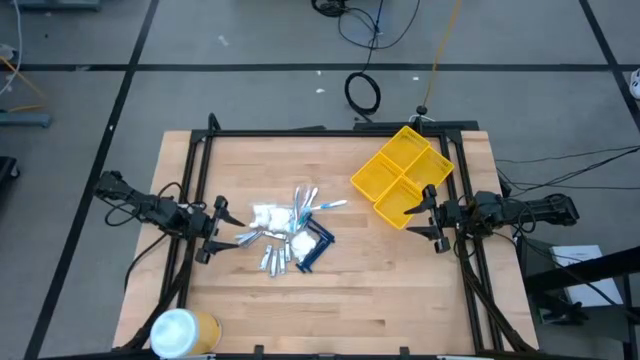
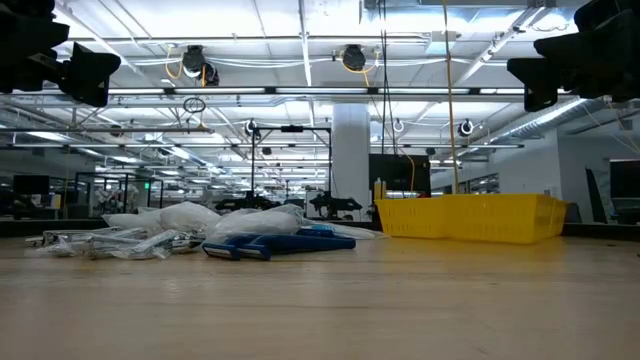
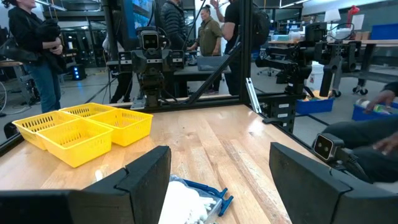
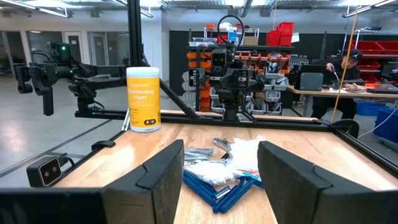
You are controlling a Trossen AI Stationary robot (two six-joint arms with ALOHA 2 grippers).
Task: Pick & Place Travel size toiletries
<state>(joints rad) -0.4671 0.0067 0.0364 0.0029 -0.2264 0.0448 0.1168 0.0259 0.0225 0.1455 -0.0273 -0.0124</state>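
Silvery tubes, white packets, blue razors: toiletries heaped between left gripper and right gripper, both spread, empty, apart.

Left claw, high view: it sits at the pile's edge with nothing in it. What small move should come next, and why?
Probably lower the left claw onto the nearest silvery tubes. It is open, empty and facing the toiletries pile, while the yellow bin holds none yet. The right claw waits, open, beside the bin.
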